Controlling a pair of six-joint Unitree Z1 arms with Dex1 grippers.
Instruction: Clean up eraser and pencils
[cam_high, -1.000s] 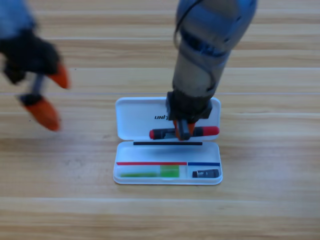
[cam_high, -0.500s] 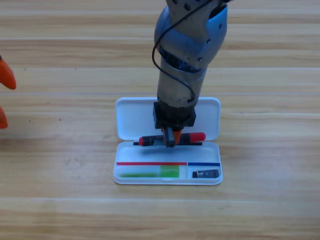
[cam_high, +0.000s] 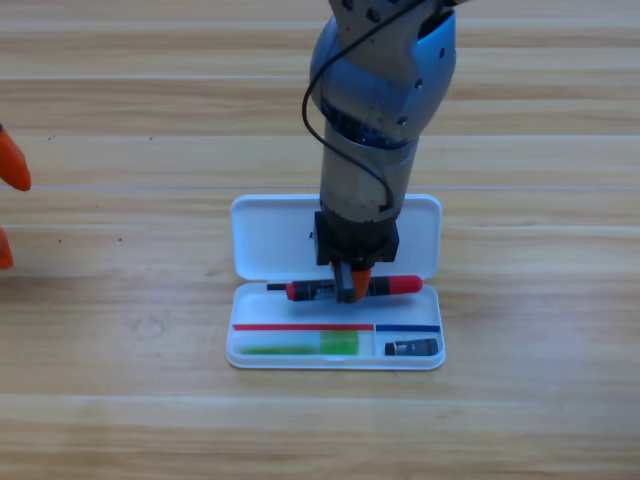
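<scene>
High view: red pencil (cam_high: 400, 285) in right hand (cam_high: 352, 288)

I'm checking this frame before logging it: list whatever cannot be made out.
- High view: the right claw covers the middle of the red stick with black label band, hiding the grip.
- Left claw: cut off by the left edge; only orange tips show.
- Tiny dark navy block eraser: its markings too small.
</scene>
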